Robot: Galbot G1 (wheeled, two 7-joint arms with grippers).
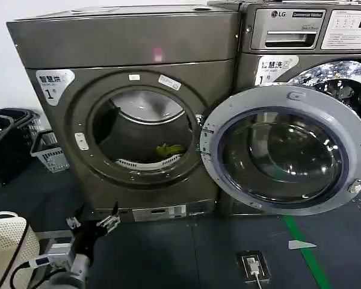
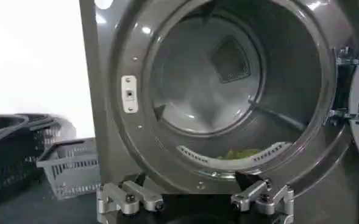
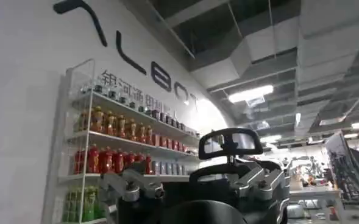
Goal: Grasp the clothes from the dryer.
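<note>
Left gripper [image 1: 95, 226] hangs low before the big dark grey-brown metal dryer [image 1: 60, 48], fingers spread wide, holding nothing. Up ahead of it, inside the round drum, lies the small yellow-green limp cloth [image 1: 169, 149]. Right gripper [image 3: 197, 185] points off at a drinks shelf [image 3: 124, 143], fingers apart.

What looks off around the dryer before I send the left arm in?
Nothing stands out. The dryer door is swung fully open, and the clothes lie at the drum's front lip. The left gripper, open, hovers low in front of the opening. The right gripper points away at drink shelves.
</note>
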